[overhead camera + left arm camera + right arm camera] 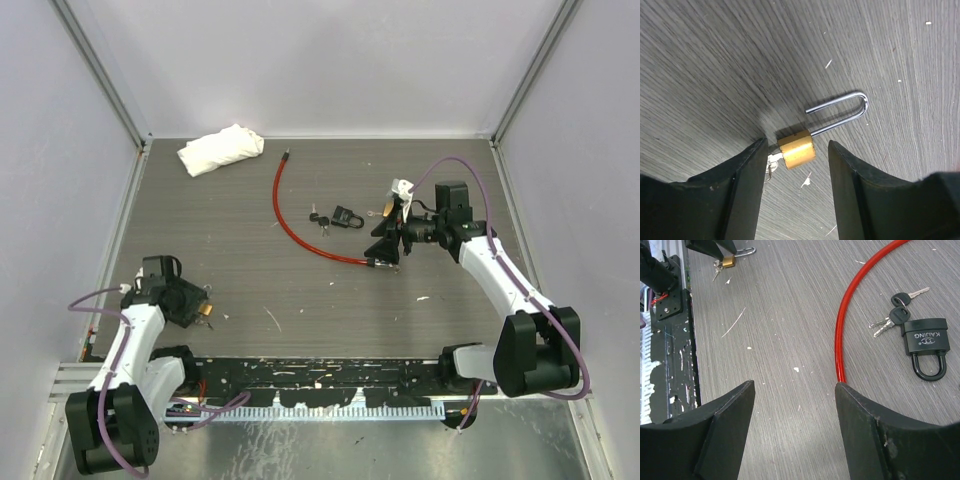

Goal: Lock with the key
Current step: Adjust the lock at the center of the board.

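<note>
A small brass padlock point(796, 149) lies on the table with its silver shackle point(840, 112) swung open. A key point(771, 162) on a ring sticks out of its base. My left gripper point(797, 145) is open and straddles the lock body, with a gap on both sides. From above, that lock point(205, 310) sits at the left gripper point(195, 305), near the table's front left. My right gripper point(794, 384) hangs open and empty over the table, its right finger just above the end of a red cable point(845, 325).
A black padlock point(925, 340) with its shackle shut lies right of the red cable point(285, 215), with black-headed keys point(899, 310) beside it. A white cloth point(220, 148) sits at the back left. A black rail point(320, 375) runs along the near edge.
</note>
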Controlling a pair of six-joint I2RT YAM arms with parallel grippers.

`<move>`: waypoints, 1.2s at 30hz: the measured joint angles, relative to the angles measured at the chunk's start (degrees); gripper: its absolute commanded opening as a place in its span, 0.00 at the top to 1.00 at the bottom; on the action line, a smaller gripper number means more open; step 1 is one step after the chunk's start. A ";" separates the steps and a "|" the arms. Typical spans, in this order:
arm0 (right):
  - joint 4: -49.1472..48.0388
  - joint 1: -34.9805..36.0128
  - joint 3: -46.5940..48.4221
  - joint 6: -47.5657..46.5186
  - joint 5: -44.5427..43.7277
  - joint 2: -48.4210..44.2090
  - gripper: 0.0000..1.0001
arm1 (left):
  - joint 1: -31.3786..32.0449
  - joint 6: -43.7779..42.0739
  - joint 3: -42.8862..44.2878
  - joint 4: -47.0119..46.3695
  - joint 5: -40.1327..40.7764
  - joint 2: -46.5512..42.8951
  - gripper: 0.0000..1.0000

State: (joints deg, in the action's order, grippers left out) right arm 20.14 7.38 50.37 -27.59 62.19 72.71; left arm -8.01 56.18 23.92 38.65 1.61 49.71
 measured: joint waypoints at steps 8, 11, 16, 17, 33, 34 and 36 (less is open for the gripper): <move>0.92 0.00 0.68 -0.39 -0.04 0.46 0.30 | -0.04 1.44 -1.81 -2.16 -1.64 -0.26 0.59; 0.94 0.00 0.70 -0.50 -0.09 0.46 0.29 | -0.09 1.55 -2.99 -4.39 -4.20 -0.35 0.61; 0.94 0.00 0.74 -0.57 -0.13 0.66 0.29 | -0.13 1.44 -5.38 -8.26 -9.20 -1.38 0.64; 0.94 0.00 0.74 -0.57 -0.13 0.83 0.30 | -0.11 1.42 -5.81 -8.96 -10.12 -1.53 0.65; 1.44 0.00 0.74 -1.01 -1.11 2.95 0.30 | 25.49 6.12 -2.78 -25.05 -6.97 12.98 0.65; 1.53 0.00 0.76 -1.11 -1.22 3.13 0.30 | 27.12 6.27 -1.90 -25.75 -5.95 14.56 0.64; 1.86 0.00 0.85 -1.31 -1.53 3.48 0.30 | 29.66 6.40 -0.42 -26.77 -4.28 17.00 0.64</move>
State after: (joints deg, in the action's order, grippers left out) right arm 22.00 7.38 51.22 -28.91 60.66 76.18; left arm 21.65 62.59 23.51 11.88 -2.68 66.72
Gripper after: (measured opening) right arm 0.706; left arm 0.351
